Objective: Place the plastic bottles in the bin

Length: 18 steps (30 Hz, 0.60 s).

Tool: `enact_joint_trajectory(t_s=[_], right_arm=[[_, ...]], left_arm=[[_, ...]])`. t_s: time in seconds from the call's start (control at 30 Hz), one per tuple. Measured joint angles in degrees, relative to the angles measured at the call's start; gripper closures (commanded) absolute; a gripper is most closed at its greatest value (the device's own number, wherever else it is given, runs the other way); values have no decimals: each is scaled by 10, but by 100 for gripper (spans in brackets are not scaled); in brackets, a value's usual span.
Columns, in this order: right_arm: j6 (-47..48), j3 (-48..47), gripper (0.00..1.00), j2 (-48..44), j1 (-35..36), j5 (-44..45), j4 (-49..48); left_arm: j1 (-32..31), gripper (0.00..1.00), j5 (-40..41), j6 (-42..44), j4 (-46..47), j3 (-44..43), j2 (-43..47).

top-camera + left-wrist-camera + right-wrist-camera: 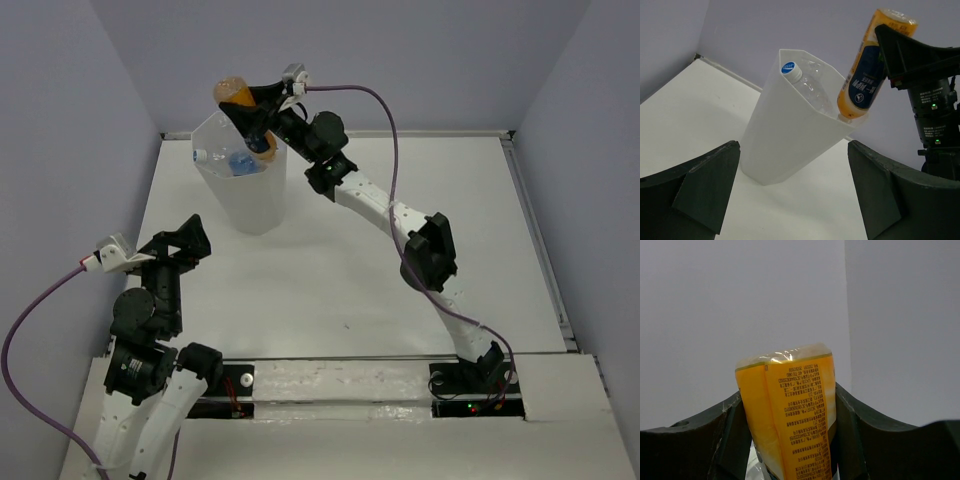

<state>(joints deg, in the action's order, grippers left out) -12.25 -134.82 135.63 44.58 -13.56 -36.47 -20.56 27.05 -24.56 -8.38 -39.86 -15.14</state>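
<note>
The tall white faceted bin (250,205) stands at the far left of the table. My right gripper (256,112) is shut on the orange bottle with a dark label (236,92) and holds it cap-down, tilted, with its neck at the bin's rim. In the right wrist view the bottle (790,415) fills the gap between my fingers (730,425). A clear bottle with a blue cap (790,68) lies inside the bin (785,135), beside the orange bottle (867,70). My left gripper (195,240) is open and empty, a short way in front of the bin.
Grey walls close in the back and both sides of the white table (400,260). A raised edge (535,240) runs along the table's right side. The right arm (380,205) stretches diagonally from its base to the bin.
</note>
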Motion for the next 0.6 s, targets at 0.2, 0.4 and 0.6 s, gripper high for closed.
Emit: enact_joint_trajectory(t_s=[0.2, 0.4, 0.6], right_arm=[[-31, 37, 60, 8, -19, -15, -10], [-36, 61, 52, 6, -22, -21, -49], [-40, 70, 46, 10, -22, -20, -79]], left_arm=[[0, 1, 0, 0, 0, 0, 0], [0, 1, 1, 0, 0, 0, 0], [0, 1, 2, 0, 0, 0, 0]])
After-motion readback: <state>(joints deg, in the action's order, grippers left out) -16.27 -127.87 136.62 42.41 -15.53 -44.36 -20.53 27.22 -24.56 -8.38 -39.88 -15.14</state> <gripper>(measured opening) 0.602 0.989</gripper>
